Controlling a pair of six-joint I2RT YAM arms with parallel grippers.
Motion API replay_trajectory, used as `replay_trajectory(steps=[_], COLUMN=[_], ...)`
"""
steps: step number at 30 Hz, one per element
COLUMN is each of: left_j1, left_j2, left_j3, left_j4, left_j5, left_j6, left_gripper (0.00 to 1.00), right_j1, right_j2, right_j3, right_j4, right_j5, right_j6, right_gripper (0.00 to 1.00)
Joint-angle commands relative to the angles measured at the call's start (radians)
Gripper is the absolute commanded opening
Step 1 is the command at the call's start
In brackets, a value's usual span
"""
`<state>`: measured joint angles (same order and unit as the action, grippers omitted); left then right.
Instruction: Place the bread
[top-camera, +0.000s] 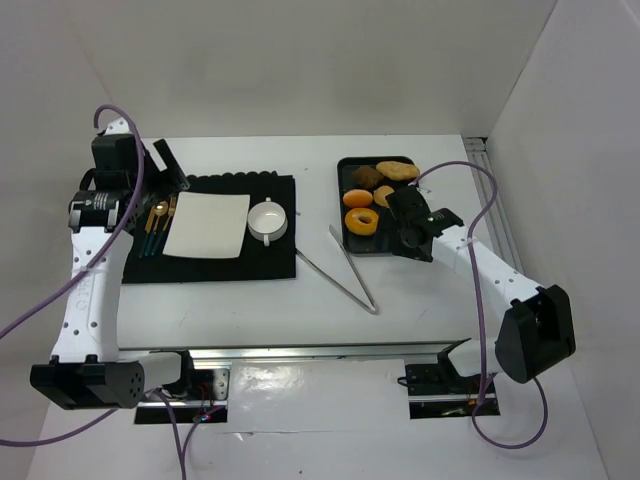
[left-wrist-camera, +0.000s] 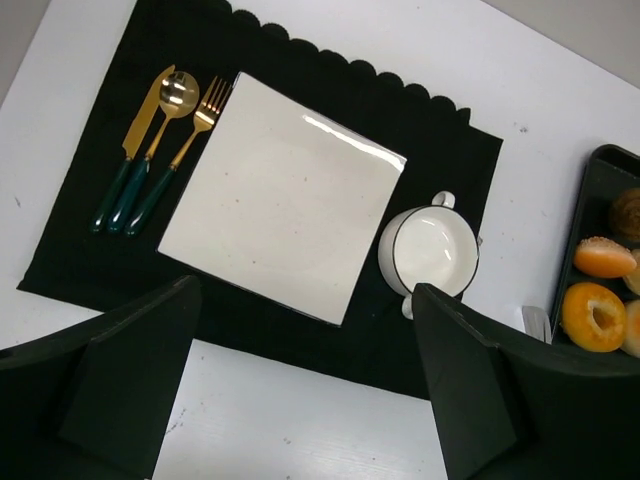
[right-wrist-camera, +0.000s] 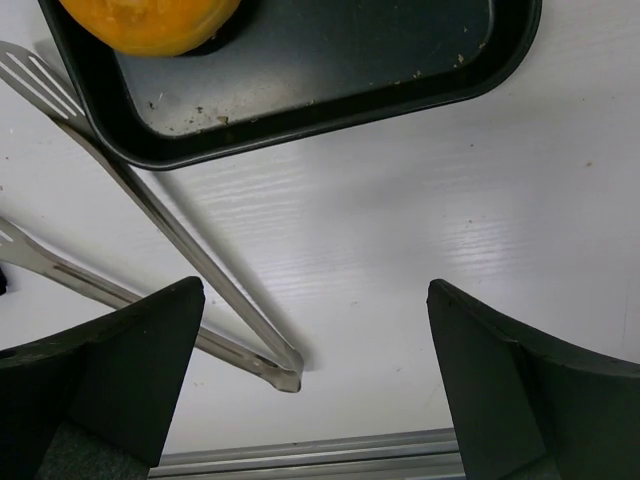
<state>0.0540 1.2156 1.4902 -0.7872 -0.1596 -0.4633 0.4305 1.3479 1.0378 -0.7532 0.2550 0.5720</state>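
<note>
The bread (top-camera: 367, 177), a dark-topped brown round, lies at the far left of the black tray (top-camera: 372, 249); its hole does not show. It also shows at the right edge of the left wrist view (left-wrist-camera: 628, 213). My right gripper (top-camera: 412, 232) is open and empty over the tray's near right part. In its wrist view (right-wrist-camera: 310, 400) the fingers straddle the table and one end of the metal tongs just in front of the tray (right-wrist-camera: 330, 100). My left gripper (top-camera: 172, 172) is open and empty, high over the back left of the placemat (left-wrist-camera: 305, 400).
A pale orange ring (top-camera: 361, 221) and an orange bun (top-camera: 357, 198) share the tray with other pastries. Metal tongs (top-camera: 352, 275) lie on the table in front of the tray. The black placemat (top-camera: 270, 262) holds a square white plate (top-camera: 208, 224), a white bowl (top-camera: 268, 220) and gold cutlery (top-camera: 158, 225).
</note>
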Motion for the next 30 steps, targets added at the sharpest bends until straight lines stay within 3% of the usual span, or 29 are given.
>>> replay_trajectory(steps=[1, 6, 11, 21, 24, 30], left_j1=[0.027, 0.038, 0.038, 0.047, 0.047, 0.047], left_j2=[0.002, 0.002, 0.012, 0.012, 0.022, 0.042], left_j3=[-0.015, -0.015, -0.024, -0.045, -0.045, -0.054], left_j4=[0.006, 0.016, 0.016, 0.025, 0.025, 0.025], left_j5=[0.061, 0.112, 0.112, 0.164, 0.164, 0.164], left_j6=[0.0, -0.009, -0.02, -0.051, -0.06, -0.069], left_gripper=[1.0, 1.0, 1.0, 1.0, 1.0, 1.0], right_j1=[0.01, 0.019, 0.111, 0.381, 0.402, 0.425], right_j2=[-0.023, -0.072, -0.131, -0.07, -0.021, 0.046], right_j3=[-0.002, -0.042, -0.084, -0.128, -0.15, -0.139], right_j4=[0.034, 0.092, 0.216, 0.327, 0.338, 0.293], right_j5=[0.043, -0.003, -0.123, -0.055, -0.085, 0.007], right_j6=[0.023, -0.043, -0.122, -0.256, -0.287, -0.316], right_gripper=[1.0, 1.0, 1.0, 1.0, 1.0, 1.0])
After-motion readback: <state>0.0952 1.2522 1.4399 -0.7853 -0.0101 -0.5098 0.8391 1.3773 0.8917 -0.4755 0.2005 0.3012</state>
